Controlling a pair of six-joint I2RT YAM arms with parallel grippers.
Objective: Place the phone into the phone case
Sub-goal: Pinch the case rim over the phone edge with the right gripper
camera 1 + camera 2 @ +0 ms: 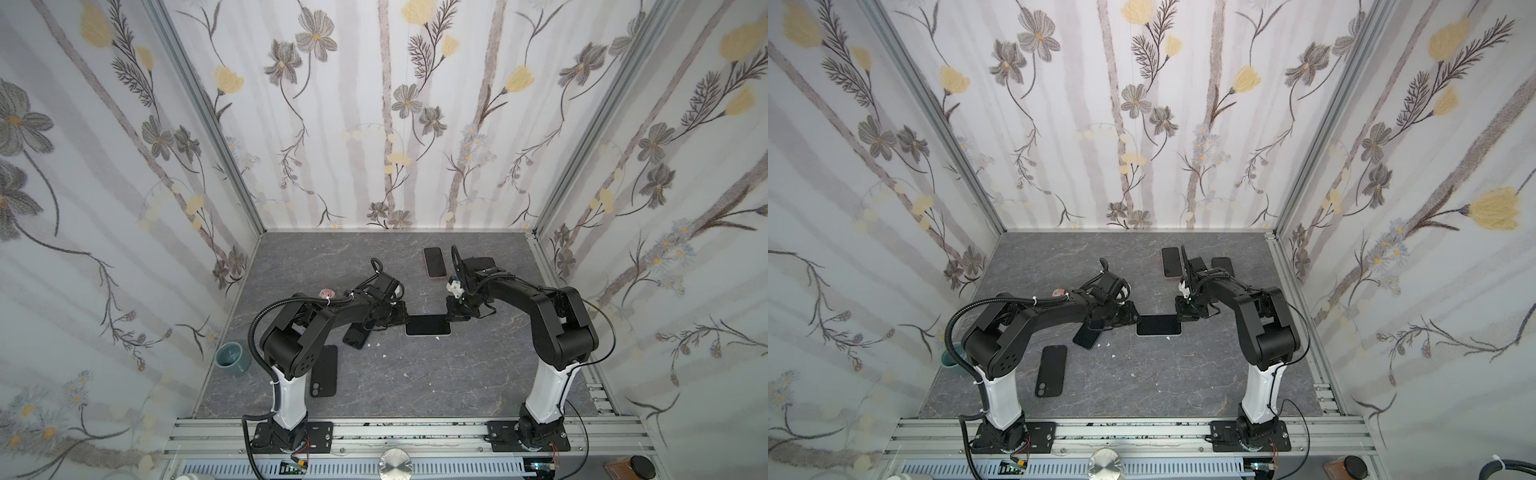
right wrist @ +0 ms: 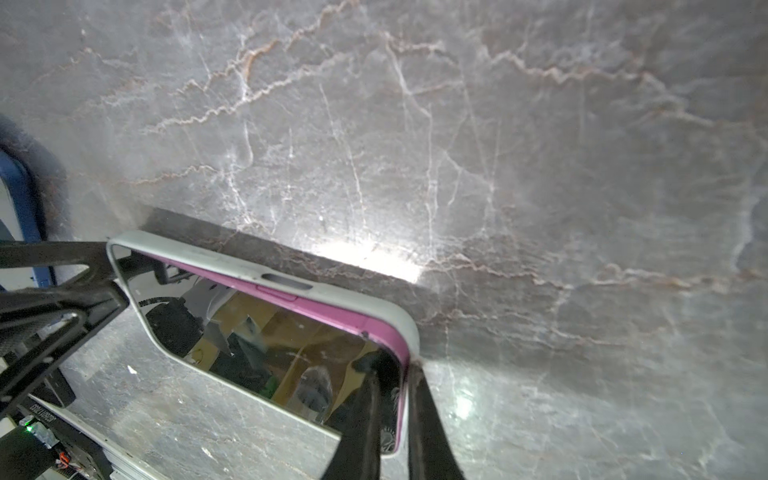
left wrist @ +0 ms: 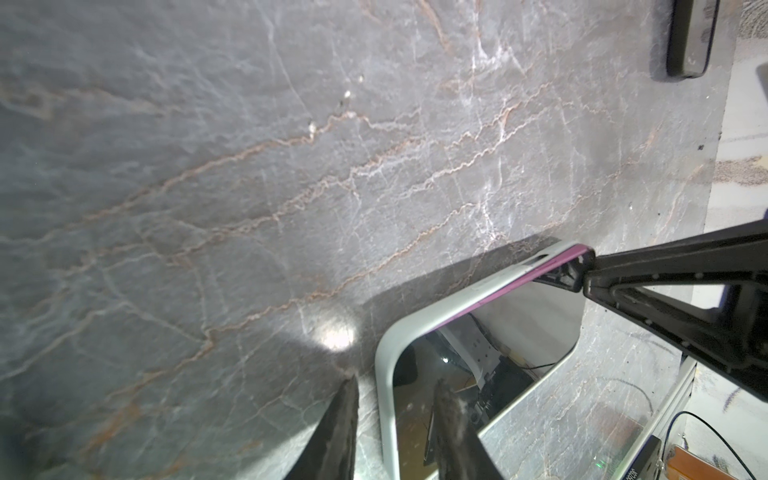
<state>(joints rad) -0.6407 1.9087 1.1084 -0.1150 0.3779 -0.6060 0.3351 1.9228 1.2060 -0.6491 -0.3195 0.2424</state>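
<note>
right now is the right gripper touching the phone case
Touching. The right wrist view shows the right gripper closed over the end rim of the phone case, pinching it from both sides with no gap.

Black arms [image 1: 328,320], white base links [image 1: 289,395], ribbed cable [image 1: 252,338]

Both top views look steeply down over the whole tabletop [image 1: 415,374]; both wrist views, close and low, share the phone [image 3: 498,332] [image 2: 249,332].
</note>
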